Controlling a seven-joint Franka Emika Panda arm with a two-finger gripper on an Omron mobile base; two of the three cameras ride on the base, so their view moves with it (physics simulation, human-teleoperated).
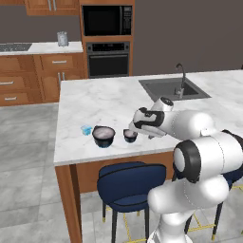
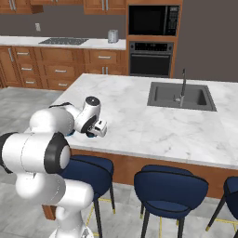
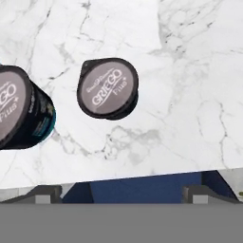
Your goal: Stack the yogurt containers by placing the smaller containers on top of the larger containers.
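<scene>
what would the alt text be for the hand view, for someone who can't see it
Looking down at a white marble counter, a small dark yogurt tub with a grey lid printed "Griego" sits near the centre. A larger dark tub with the same lid is cut off at the left edge, apart from the small one. Two end effector fingertips rise at the bottom, over a blue stool seat.

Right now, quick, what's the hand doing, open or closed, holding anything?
Hand: open, holding nothing, above the small tub beside the big tub.
</scene>
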